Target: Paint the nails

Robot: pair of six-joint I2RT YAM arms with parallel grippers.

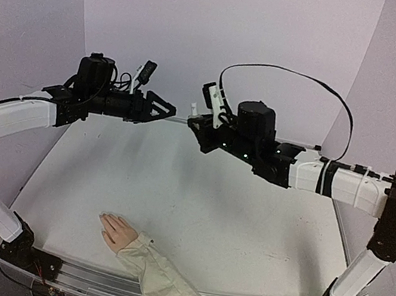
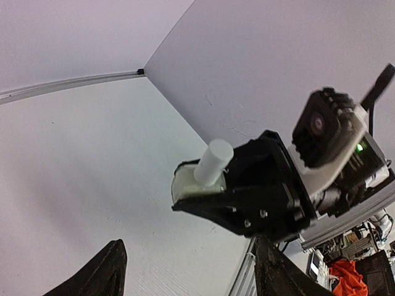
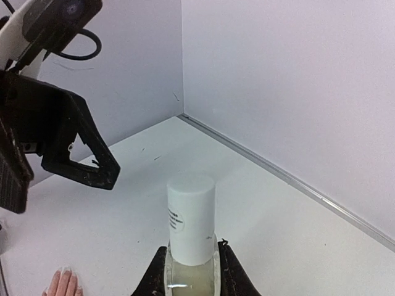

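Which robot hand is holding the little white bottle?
The right hand, shut on the white bottle. The left hand is open and empty.

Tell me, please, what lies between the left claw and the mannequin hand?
Nothing; the top view shows only bare white table between the left claw and the mannequin hand.

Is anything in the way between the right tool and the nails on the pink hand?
Nothing visible does. The right tool, shut on the white bottle, hangs above bare table; the nails lie near the front edge, uncovered.
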